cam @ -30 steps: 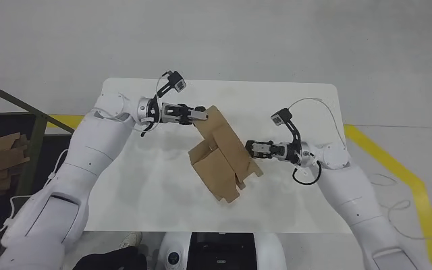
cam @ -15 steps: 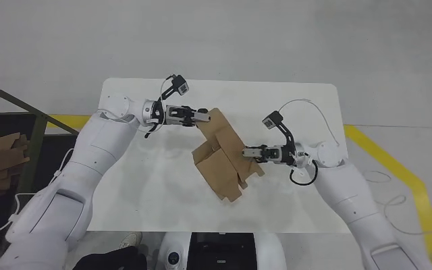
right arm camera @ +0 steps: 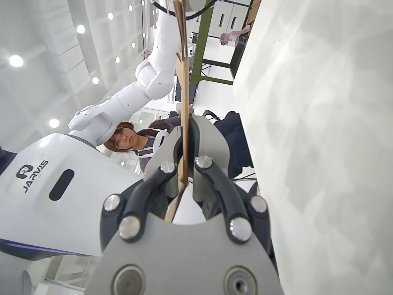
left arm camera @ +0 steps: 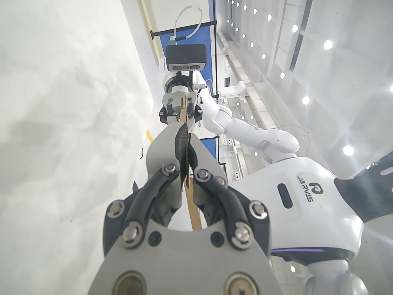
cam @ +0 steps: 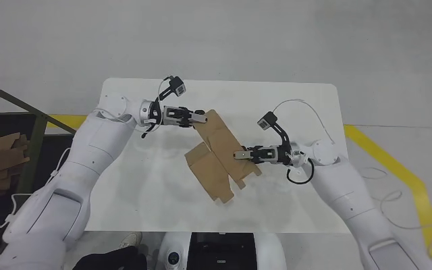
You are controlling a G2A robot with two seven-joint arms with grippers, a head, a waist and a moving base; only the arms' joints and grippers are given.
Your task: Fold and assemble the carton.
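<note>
A: Since each arm has hold of it, where exactly is the carton (cam: 217, 156)?

B: Over the middle of the table (cam: 135, 192), a little right of centre, slung between the two arms. The left gripper (cam: 200, 118) has its fingers clamped on the carton's far-left corner. The right gripper (cam: 237, 154) has its fingers pinched together on a panel edge at the carton's right side.

A: Why grip it on opposite sides?

B: My reading is that two holds at opposite ends let the arms work the walls against each other, so the flattened sleeve can open along its creases. In both wrist views the board runs edge-on between the pads, so each grip takes only a thin edge. That leaves the other panels free to swing.

A: Is it resting on the table?

B: I cannot tell whether the near corner touches.

A: Is there anything inside it?

B: It is hardly a container yet. The panels stand skewed and half open, flaps stick out at the near-right end, and no bottom is closed. I see only cardboard. The one thing holding anything is a dark rack (cam: 23, 108) off the table's left edge. Brown cardboard pieces (cam: 10, 152) lie stacked within its frame, probably more blanks.
</note>
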